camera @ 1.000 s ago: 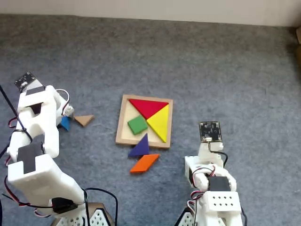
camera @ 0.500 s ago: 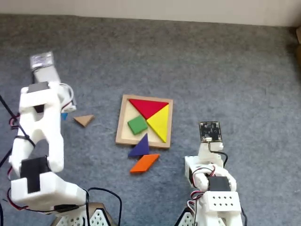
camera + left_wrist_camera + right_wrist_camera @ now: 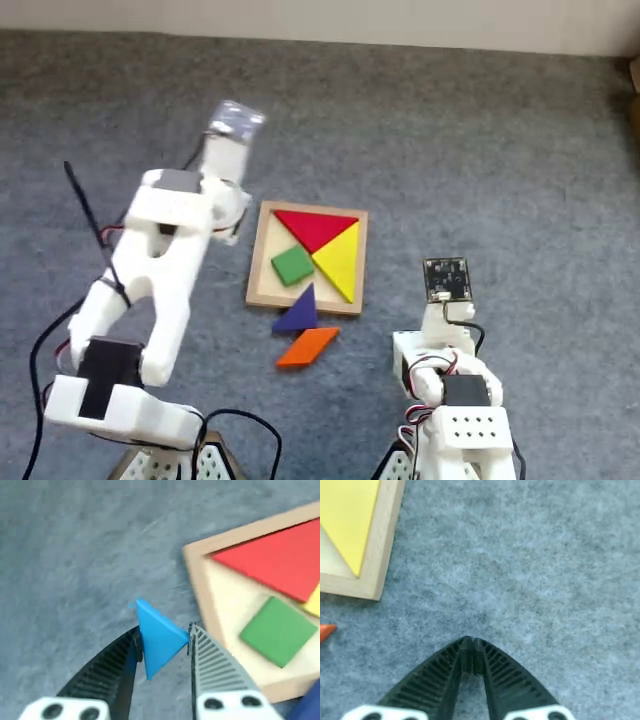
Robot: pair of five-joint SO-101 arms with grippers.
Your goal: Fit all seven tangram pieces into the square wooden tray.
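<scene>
Your left hand (image 3: 164, 630) pinches blue triangle (image 3: 155, 645) just outside tray (image 3: 192, 575) rim, at 9 o'clock. Step, by my read: placing blue piece. Next, likely: cross rim, turn triangle, lower onto bare tray bed beside green square (image 3: 277, 630). Meanwhile your right hand (image 3: 470, 652) closed, empty, at tray's 4 o'clock.

No legible txt, nos., labels or signs anywhere. The small dark board (image 3: 446, 279) on the wrist just behind the right claw (image 3: 470, 645) carried a few pale marks, too small to read.
</scene>
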